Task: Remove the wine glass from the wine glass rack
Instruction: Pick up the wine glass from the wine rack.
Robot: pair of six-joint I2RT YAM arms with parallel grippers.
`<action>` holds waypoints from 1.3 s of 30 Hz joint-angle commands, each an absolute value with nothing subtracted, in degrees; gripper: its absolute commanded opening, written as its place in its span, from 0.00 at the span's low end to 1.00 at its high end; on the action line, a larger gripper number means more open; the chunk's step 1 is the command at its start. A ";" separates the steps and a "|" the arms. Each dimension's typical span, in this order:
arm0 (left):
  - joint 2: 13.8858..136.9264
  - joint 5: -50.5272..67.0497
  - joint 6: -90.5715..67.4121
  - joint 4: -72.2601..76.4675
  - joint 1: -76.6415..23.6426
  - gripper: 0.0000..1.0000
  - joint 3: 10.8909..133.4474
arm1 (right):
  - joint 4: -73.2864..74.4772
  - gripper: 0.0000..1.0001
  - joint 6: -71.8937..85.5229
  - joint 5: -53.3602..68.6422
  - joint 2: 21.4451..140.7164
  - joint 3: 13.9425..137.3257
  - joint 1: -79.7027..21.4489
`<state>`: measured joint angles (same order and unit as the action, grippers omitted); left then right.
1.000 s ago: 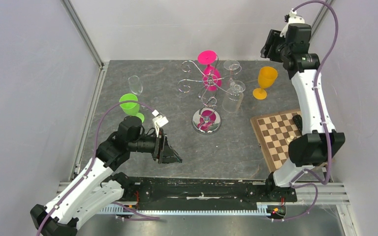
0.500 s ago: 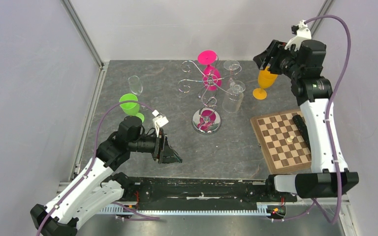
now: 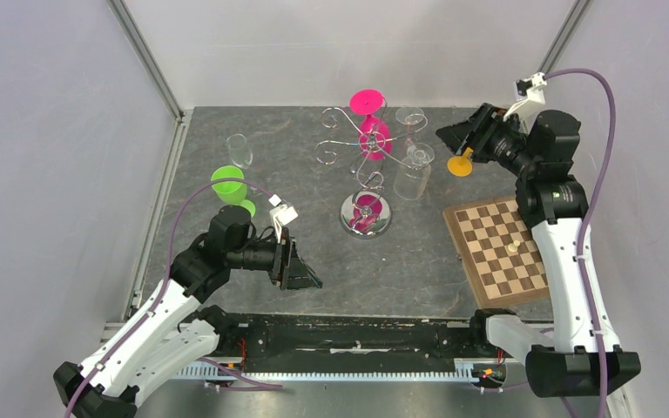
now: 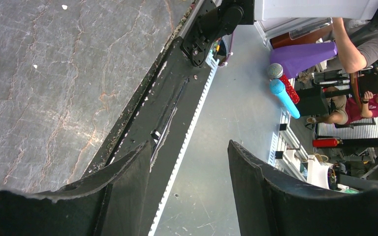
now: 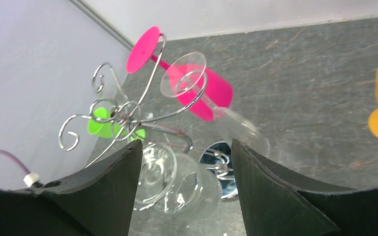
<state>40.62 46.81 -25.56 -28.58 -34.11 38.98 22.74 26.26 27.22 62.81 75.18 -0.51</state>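
Observation:
The chrome wine glass rack stands mid-table, its scroll arms spread at the top. A pink wine glass hangs upside down from it. Two clear wine glasses hang on its right side, one nearer and one behind. My right gripper is open, just right of the rack and pointing at it. In the right wrist view the nearer clear glass shows between the fingers of the right gripper, apart from them. My left gripper is open and empty by the front edge.
An orange goblet stands under the right gripper, mostly hidden by it. A green goblet and a small clear glass stand at the left. A chessboard lies at the right. Walls close in the back and sides.
The right arm swung from the back right corner down and left toward the rack, covering the orange goblet. Its jaws stand a little wider. The left arm has not moved.

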 commanded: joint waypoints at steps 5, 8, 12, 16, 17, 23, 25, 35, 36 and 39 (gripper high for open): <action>40.29 46.89 -27.23 -27.53 -34.13 0.65 38.83 | 15.94 0.68 33.21 34.84 58.86 68.79 -0.35; 39.94 46.42 -27.19 -27.51 -34.15 0.65 38.82 | 13.86 0.68 35.50 37.31 58.62 66.44 -0.40; 39.90 46.43 -27.19 -27.60 -34.19 0.65 38.83 | 11.26 0.68 37.80 38.78 58.45 64.50 -0.83; 39.74 46.32 -27.18 -27.60 -34.15 0.65 38.85 | 9.69 0.66 39.01 39.73 58.89 63.91 -1.53; 39.72 46.24 -27.24 -27.60 -34.18 0.65 38.84 | 8.96 0.66 39.65 40.25 59.04 63.61 -1.66; 39.68 46.16 -27.22 -27.68 -34.15 0.65 38.85 | 5.66 0.64 42.25 41.44 59.37 62.42 -2.96; 39.51 46.06 -27.20 -27.69 -34.11 0.65 38.87 | 5.07 0.63 42.67 41.57 59.46 62.43 -3.29; 39.45 46.05 -27.17 -27.69 -34.18 0.65 38.92 | 4.24 0.57 43.07 42.10 58.68 62.94 -3.69; 39.35 46.05 -27.24 -27.69 -34.13 0.65 38.86 | 4.12 0.57 43.13 42.10 58.57 62.95 -3.69; 39.30 45.99 -27.23 -27.69 -34.14 0.65 38.86 | 3.58 0.55 43.83 42.49 58.23 62.85 -3.82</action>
